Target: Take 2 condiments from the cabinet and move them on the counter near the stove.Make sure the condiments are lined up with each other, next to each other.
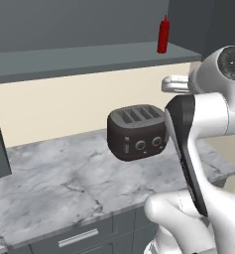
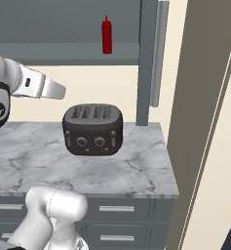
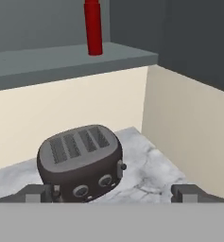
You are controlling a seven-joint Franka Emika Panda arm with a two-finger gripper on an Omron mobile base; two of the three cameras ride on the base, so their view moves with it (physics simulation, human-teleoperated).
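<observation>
A red condiment bottle [image 1: 162,34] [image 2: 106,35] [image 3: 93,28] stands upright near the right end of the grey shelf [image 1: 89,59] of the open cabinet. The cabinet's door [image 2: 146,58] is swung out, and its silver bar handle [image 2: 161,49] shows. My gripper [image 3: 113,194] hovers open over the marble counter [image 1: 64,173] [image 2: 136,166], in front of the toaster and well below the bottle. Nothing is between its fingertips [image 3: 38,193]. The stove is out of view.
A black toaster [image 1: 137,133] [image 2: 92,129] [image 3: 80,160] sits on the counter under the shelf, directly below the bottle. Grey drawers [image 2: 117,209] run under the worktop. The counter ends at a cream wall panel [image 2: 200,122] on the right.
</observation>
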